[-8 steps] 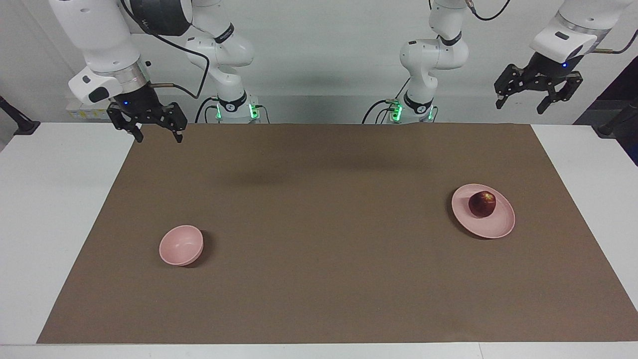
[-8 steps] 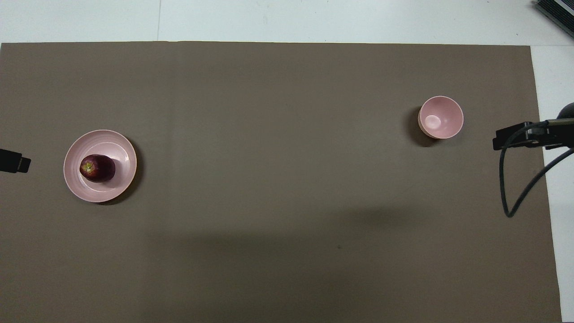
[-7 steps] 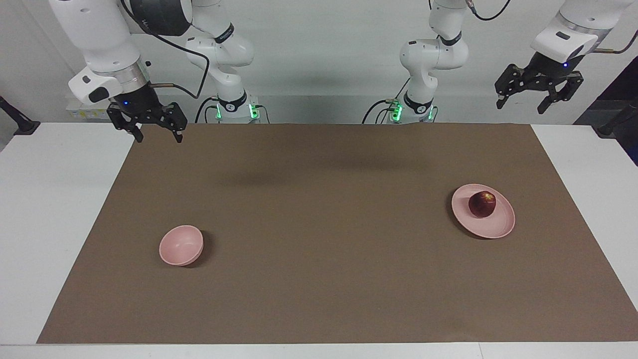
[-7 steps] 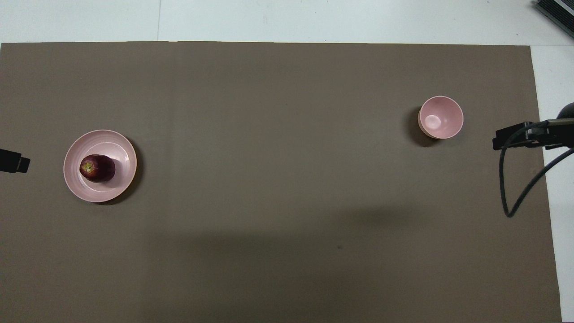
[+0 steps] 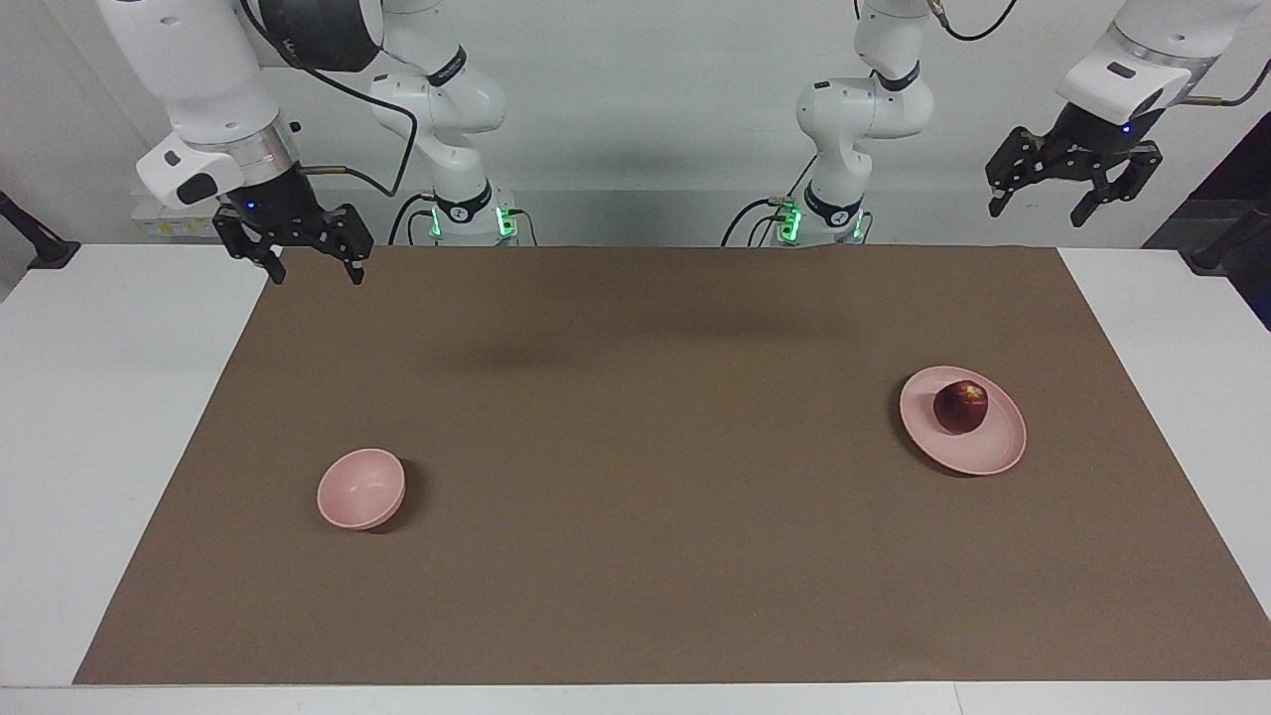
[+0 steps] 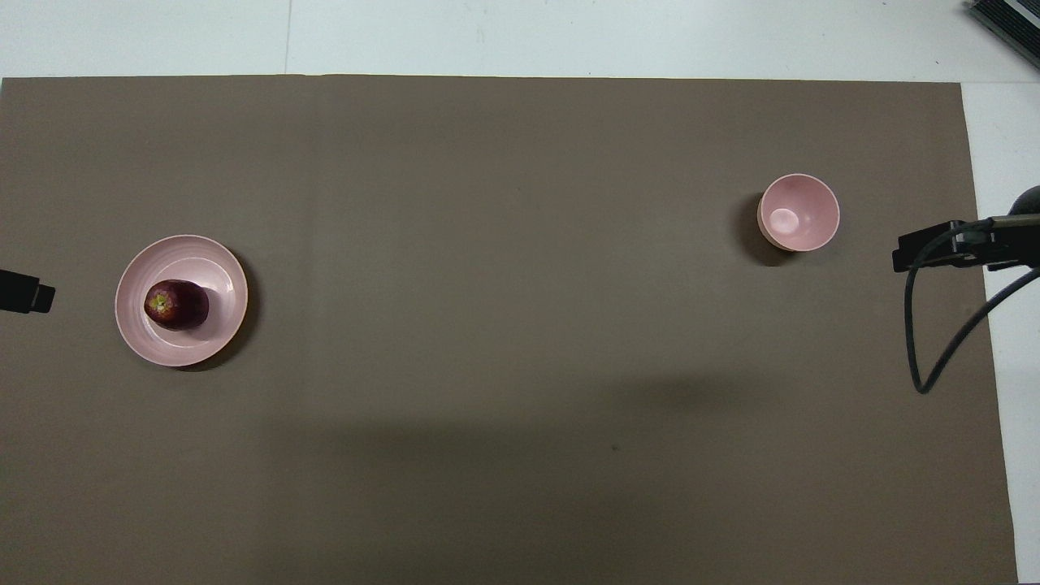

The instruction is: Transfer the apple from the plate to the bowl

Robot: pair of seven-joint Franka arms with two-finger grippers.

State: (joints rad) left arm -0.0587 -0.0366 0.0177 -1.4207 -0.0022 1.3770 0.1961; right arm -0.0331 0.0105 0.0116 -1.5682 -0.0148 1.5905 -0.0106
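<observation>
Starting layout, as I saw it from the console. The apple (image 5: 960, 406) lay on the plate (image 5: 1001, 449), near the plate's centre, with its stalk end turned sideways in the overhead view. I took the plate as my landmark: it sat on the brown mat (image 5: 635, 477) toward the left arm's end of the table. The bowl (image 5: 360, 488) stood upright and empty, well apart from the plate, toward the right arm's end and slightly farther from the robots. I judged this wide spacing deliberate, so that the fruit had to be carried across the mat or handed over.

The left gripper (image 5: 1070, 195) hung raised, out beyond the plate at its end of the table, its jaws spread and holding nothing. It was the nearer one to the plate, so I expected it to make the pick. The right gripper (image 5: 294, 256) hung lower, over the mat's side edge at the bowl's end, pointing down, jaws likewise spread and empty, waiting. Nothing of the task was done yet.
</observation>
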